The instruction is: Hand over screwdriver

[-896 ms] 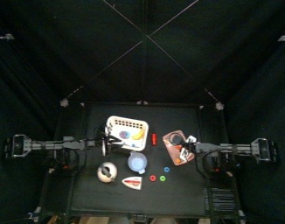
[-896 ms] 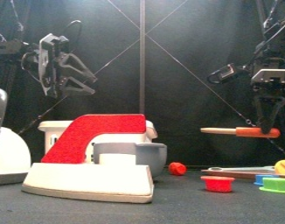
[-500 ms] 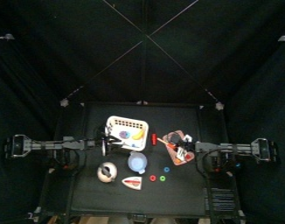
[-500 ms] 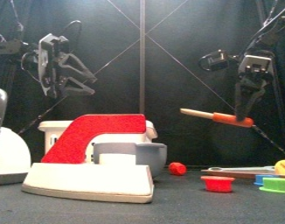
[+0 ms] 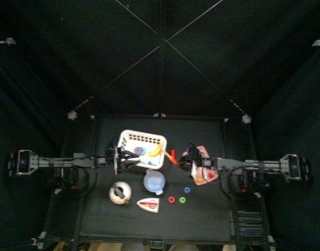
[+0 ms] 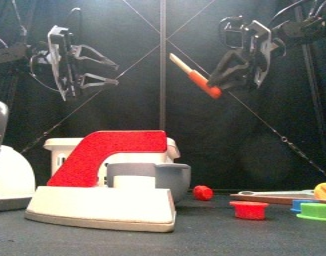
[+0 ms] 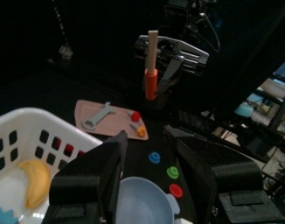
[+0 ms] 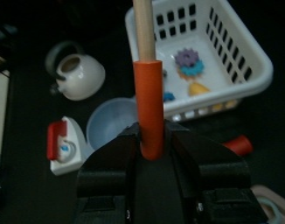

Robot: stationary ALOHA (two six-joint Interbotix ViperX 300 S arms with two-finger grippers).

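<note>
A white basket (image 5: pixel 143 144) stands toward the back of the black table (image 5: pixel 97 132). The right wrist view shows a purple toy (image 8: pixel 186 59) and yellow and orange pieces in it, and the left wrist view shows a yellow, banana-like thing (image 7: pixel 34 178) lying inside. In front of the basket stands a pale blue bowl (image 5: pixel 153 182); what it holds cannot be told. A white kettle (image 5: pixel 120 192) sits to the left of the bowl, and a red and white toy iron (image 6: pixel 106 180) stands at the front of the table. Small red and green rings (image 5: pixel 182 194) lie near the bowl. A pink board (image 7: pixel 110 119) with a grey tool on it lies on the right side of the table.

The right gripper (image 6: pixel 217 80) hangs high above the table, right of the middle. Its jaws are clamped on the red handle of the screwdriver (image 6: pixel 194 75), which is held up in the air, tilted, with its pale shaft pointing up and toward the left arm. In the right wrist view the red handle sits tight between the two jaws and the shaft runs out past them.

The left gripper (image 6: pixel 83 73) hangs high on the left side, well apart from the screwdriver. Its jaws stand wide apart with nothing between them, and they face the screwdriver across the gap.
</note>
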